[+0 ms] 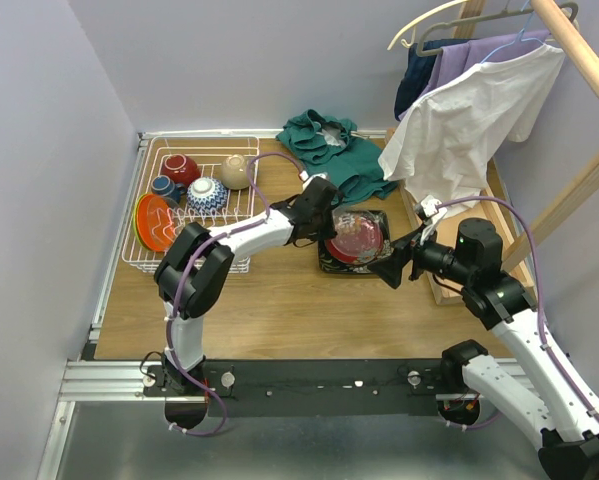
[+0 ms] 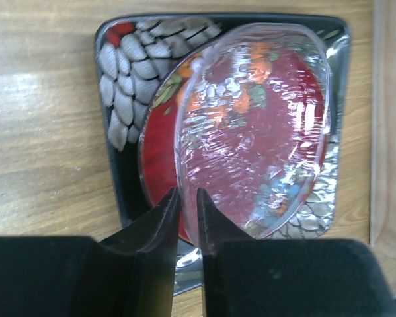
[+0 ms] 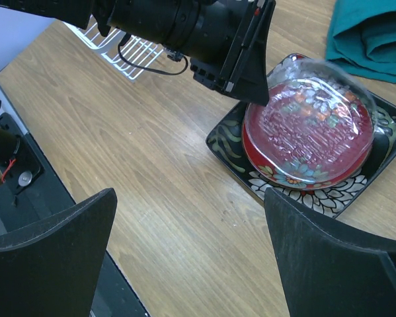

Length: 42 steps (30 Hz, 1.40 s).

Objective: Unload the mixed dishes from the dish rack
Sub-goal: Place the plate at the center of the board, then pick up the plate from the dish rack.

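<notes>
A clear glass plate point(image 2: 257, 125) leans tilted on a red floral plate point(image 2: 159, 165), which lies on the black square floral plate point(image 2: 121, 79). My left gripper point(image 2: 186, 193) is shut on the clear plate's near rim, the jaws only a thin gap apart. From above, this stack point(image 1: 357, 238) sits mid-table. My right gripper point(image 3: 190, 195) hangs wide open over bare wood just right of the stack, holding nothing. The white dish rack point(image 1: 139, 250) at the left holds a red cup point(image 1: 180, 168), a dark-blue mug point(image 1: 164, 187), a blue-white bowl point(image 1: 207, 194), a beige bowl point(image 1: 236, 171) and an orange plate point(image 1: 155, 221).
A teal cloth point(image 1: 329, 145) lies bunched behind the stack. A white shirt point(image 1: 459, 120) hangs from a wooden clothes stand at the back right. A long wooden tray point(image 1: 444, 290) runs along the right edge, close to my right arm.
</notes>
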Each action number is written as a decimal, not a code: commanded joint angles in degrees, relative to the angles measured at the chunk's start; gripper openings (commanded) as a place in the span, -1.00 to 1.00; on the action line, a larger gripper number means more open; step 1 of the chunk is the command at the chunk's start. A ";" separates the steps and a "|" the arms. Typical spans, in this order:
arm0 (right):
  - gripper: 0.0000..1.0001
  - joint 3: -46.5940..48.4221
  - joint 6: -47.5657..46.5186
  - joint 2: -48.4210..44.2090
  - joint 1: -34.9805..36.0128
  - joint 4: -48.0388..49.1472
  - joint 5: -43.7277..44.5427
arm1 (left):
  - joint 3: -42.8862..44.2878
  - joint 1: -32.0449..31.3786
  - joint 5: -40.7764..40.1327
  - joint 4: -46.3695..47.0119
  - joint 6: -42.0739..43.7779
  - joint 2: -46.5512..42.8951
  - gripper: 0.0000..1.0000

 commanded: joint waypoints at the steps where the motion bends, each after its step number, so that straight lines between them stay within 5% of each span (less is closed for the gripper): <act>1: 1.00 0.23 0.23 0.21 0.23 -0.67 0.58 | -1.11 -0.41 -0.68 -0.18 0.05 -0.88 -0.40; 10: 1.00 0.58 0.14 0.73 0.23 -0.49 -0.04 | 0.55 -0.94 -3.93 -4.39 3.21 -3.69 0.23; 17: 1.00 0.23 0.06 0.12 0.23 -0.58 0.23 | 3.71 -0.85 -15.68 -12.30 11.73 -10.89 0.70; 27: 1.00 -1.00 0.41 0.38 0.23 1.17 0.14 | 5.83 4.15 -36.26 -22.41 28.96 -18.45 0.82; 42: 1.00 -1.27 -0.65 1.35 0.23 1.70 -0.48 | -1.73 28.06 -42.08 -24.09 40.13 -27.08 0.67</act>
